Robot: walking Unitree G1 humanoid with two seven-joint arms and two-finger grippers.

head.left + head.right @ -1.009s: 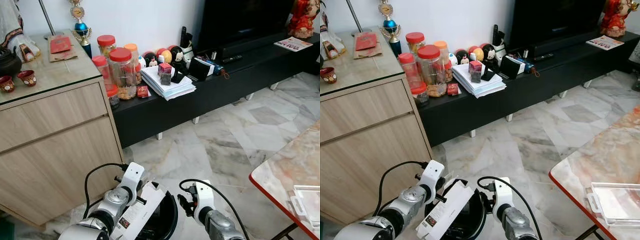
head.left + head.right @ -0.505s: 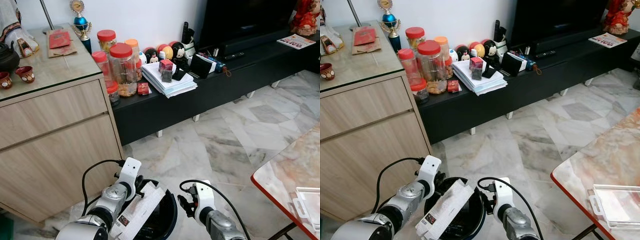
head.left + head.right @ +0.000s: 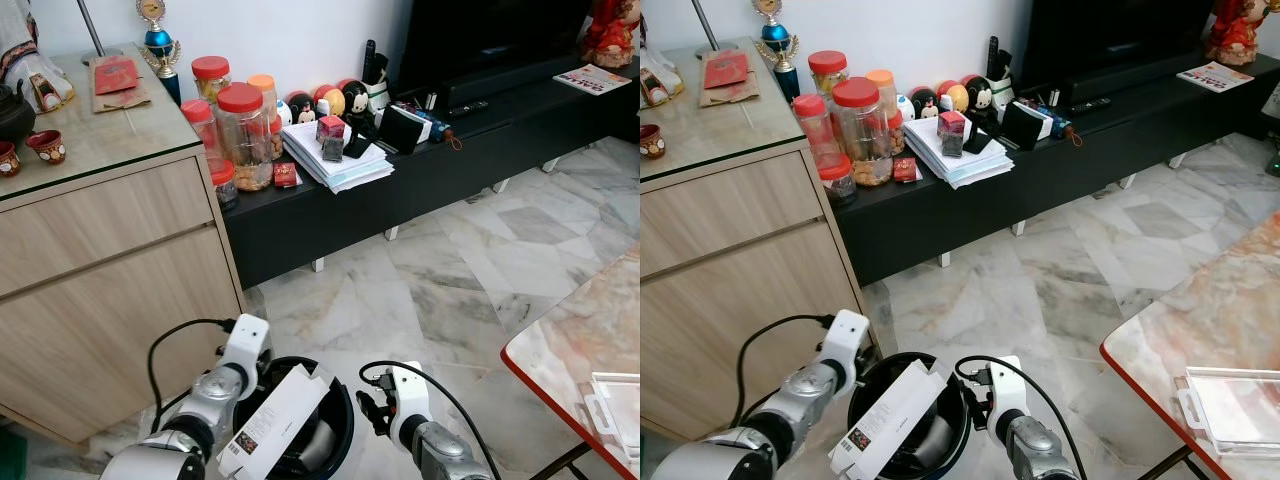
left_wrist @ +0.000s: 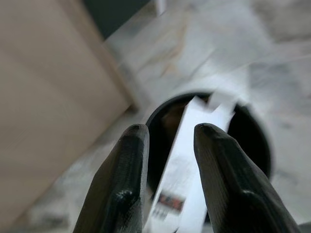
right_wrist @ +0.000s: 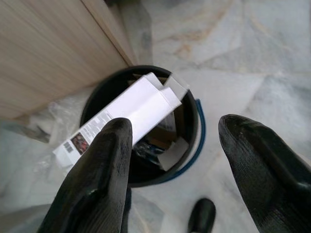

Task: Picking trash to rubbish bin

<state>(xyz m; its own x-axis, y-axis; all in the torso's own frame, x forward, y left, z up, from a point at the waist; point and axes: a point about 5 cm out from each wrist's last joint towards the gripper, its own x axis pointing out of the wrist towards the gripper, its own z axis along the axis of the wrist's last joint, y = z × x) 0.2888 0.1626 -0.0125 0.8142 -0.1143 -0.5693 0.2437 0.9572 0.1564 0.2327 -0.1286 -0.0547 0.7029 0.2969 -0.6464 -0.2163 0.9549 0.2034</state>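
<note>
A: What's moved?
B: Left gripper point(image 4: 167, 194) pulled back off the box point(image 3: 275, 420), toward 9 o'clock, w/ fingers apart & nothing between them.
A: Box now?
B: Long white one, lying slanted across the black bin point(image 3: 340, 420), far end poking into the opening, near end hanging over the rim at 7 o'clock.
A: Right gripper point(image 5: 175, 165)?
B: Spread wide, empty, beside the bin at 3 o'clock.

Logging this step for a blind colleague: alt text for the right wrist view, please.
A long white carton lies tilted across the rim of a black rubbish bin on marble floor, one end hanging outside it. The right gripper hangs above, fingers spread apart.
</note>
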